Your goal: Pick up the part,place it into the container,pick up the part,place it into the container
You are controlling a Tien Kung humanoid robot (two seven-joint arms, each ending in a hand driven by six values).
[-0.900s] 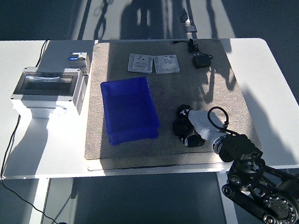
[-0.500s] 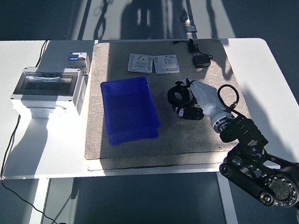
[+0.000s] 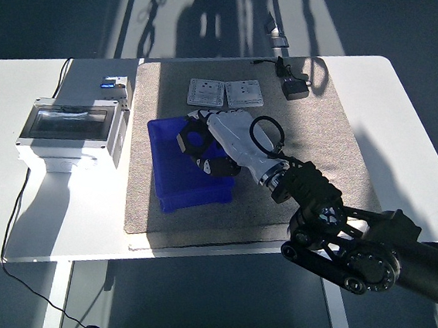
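Right hand (image 3: 205, 143) at frame centre, over blue container (image 3: 172, 183), fingers curled; clamped on a black part. Two flat grey parts (image 3: 225, 94) lie upper centre on mat, apparently not yet placed. Left hand unseen.

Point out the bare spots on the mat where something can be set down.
Free: the mat right of the robot hand, and the strip in front of the blue container. Crowded: the far edge, with two grey plates and a black adapter.
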